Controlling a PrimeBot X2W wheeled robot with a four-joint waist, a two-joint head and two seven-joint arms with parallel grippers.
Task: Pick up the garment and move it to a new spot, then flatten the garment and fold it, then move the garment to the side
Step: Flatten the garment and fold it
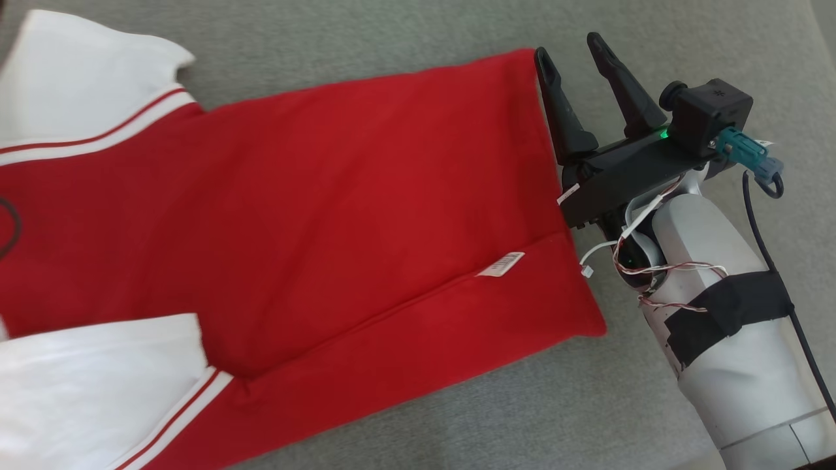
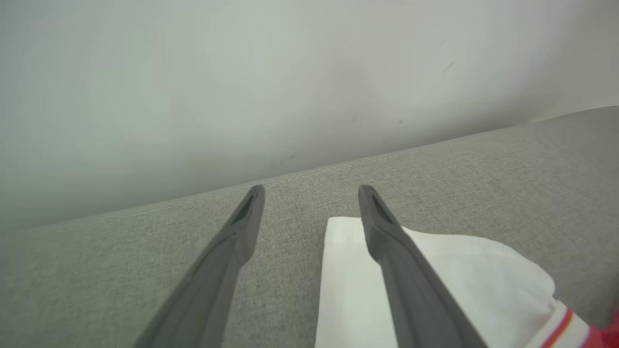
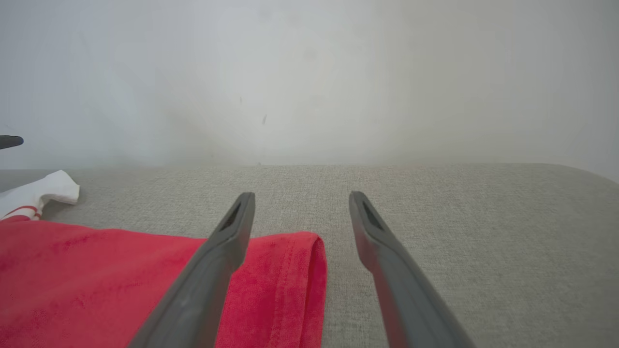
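Two tools open, empty. Red garment [image 1: 366,196] spread on grey cushion [image 1: 424,39], long axis left-right. Hem corner [image 1: 516,65] just left of right tool [image 1: 568,49]; white sleeve [image 2: 483,270] beneath left tool [image 2: 312,191]. Right arm nearer hem.

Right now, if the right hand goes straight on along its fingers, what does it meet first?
Probably the grey cushion. The open right hand points past the hem corner of the red garment, across bare grey cushion. Depth is unclear; tilted slightly down, it would graze the cushion first.
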